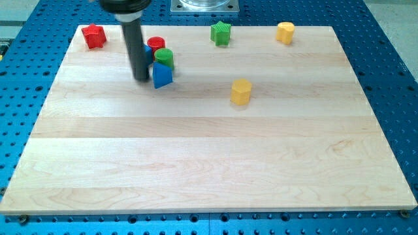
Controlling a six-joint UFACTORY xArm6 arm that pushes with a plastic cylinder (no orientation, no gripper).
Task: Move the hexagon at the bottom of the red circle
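Dark and straight, my rod has no jaws at all, so nothing is held, wide or narrow; only my tip [141, 79] works, and it stands on the worktop [209, 163] just beside the blue block [162, 76], on its left in the view. Above the blue block sit the green cylinder [164, 57] and the red circle [155, 44], all three close together. The hexagon [240, 91], yellow, lies well apart toward the view's right. A red star [94, 36], a green star [221, 32] and a yellow heart [285, 32] stay near the top edge. I judge the push has not begun. Next my tip must go around to the hexagon's right side and push it leftward, to a place below the red circle, which the blue block now occupies.
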